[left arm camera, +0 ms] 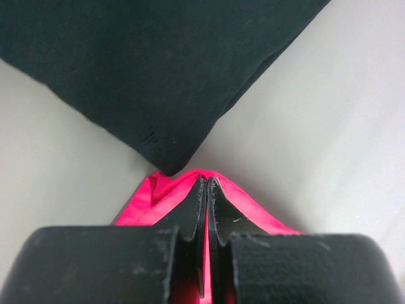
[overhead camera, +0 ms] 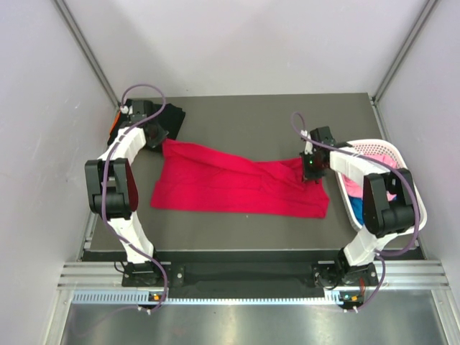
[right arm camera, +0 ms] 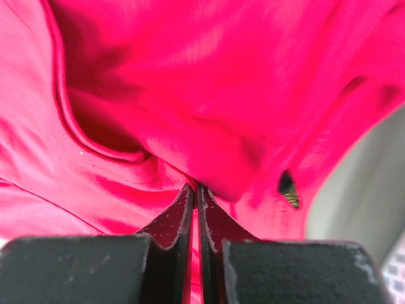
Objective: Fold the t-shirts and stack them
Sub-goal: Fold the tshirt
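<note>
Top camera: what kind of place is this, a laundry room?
Probably a robot test booth: plain grey walls box in a dark table, left arm and right arm are bolted at its near edge, and a red t-shirt lies beside a white basket.

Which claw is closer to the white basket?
The right claw. It pinches the red shirt just beside the basket rim. The left claw is far off at the shirt's other end, next to the black shirt.
</note>
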You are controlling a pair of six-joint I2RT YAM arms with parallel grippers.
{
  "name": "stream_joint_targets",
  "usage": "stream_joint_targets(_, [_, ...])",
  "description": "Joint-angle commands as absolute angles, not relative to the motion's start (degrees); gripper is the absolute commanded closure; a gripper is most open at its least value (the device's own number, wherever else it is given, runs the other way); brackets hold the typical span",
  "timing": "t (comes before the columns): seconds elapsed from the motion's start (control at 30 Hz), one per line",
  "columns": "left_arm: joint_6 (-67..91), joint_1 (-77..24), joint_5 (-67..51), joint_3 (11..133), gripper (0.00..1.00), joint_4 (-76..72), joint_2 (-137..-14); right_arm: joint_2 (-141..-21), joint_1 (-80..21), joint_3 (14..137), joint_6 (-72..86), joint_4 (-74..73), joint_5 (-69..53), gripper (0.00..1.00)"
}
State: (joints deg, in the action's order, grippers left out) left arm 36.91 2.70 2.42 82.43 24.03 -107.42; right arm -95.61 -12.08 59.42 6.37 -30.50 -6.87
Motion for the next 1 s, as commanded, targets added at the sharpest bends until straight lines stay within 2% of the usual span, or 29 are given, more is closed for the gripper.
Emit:
stream_joint_targets(0.0, [36.8,3.1,2.0,86.7,1.0,21.3,-108.5,-92.0,-11.3,65.6,4.4,-31.7,-2.5,1.0])
stream_joint_targets(0.5, [38.7,3.2,0.5,92.0,1.0,18.9,-114.4,-100.9,-8.4,81.5,-4.0,-27.0,6.5,1.0])
stream_joint_targets(0.8, [39.1,3.7,0.4,92.5,1.0,15.4,-115.4,-100.9,-7.6,78.8,-8.3,-14.7,4.7,1.0])
stream_joint_targets(0.97, [39.4,4.1,1.0,93.2,1.0,14.9,-116.2,-103.9,-7.6,81.6,-9.1,-14.1,2.8,1.0])
